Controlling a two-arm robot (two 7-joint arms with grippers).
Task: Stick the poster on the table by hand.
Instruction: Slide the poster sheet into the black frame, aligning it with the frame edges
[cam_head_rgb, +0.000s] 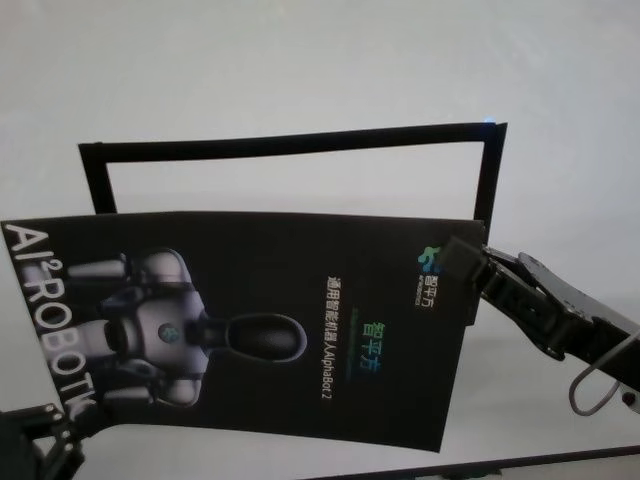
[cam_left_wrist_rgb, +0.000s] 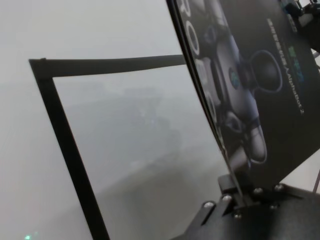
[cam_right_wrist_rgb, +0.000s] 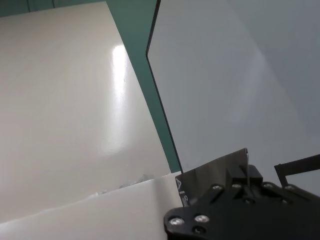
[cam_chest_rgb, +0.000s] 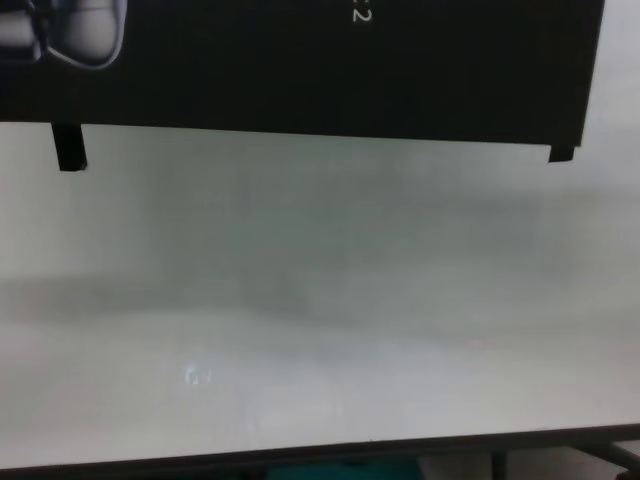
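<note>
In the head view, the left gripper (cam_head_rgb: 45, 440) sits at the lower left corner of the scene, its dark fingers closed on the poster's left edge near the large white "ROBOTIC" lettering. The left wrist view shows this grip close up: the thin edge of the sheet runs down into the narrow slot between the gripper's fingers (cam_left_wrist_rgb: 232, 187), which pinch it.

The poster (cam_head_rgb: 260, 320) is a large glossy black sheet held in the air above the table (cam_head_rgb: 300, 70), stretched between the two grippers and bowed slightly. It shows a grey-white robot figure on its left half, white and green lettering toward the middle, and a small logo near its right edge. In the chest view its lower edge (cam_chest_rgb: 330, 90) hangs across the top of the frame, clear of the white tabletop below.

Behind the poster, black tape strips (cam_head_rgb: 290, 145) lie flat on the table, forming three sides of a rectangular outline; the poster covers the lower part of it.

At the right, the right gripper (cam_head_rgb: 465, 260) reaches in from the lower right and is clamped on the poster's right edge just beside the logo. The right wrist view shows its fingers (cam_right_wrist_rgb: 243, 176) closed on a corner of the sheet.
</note>
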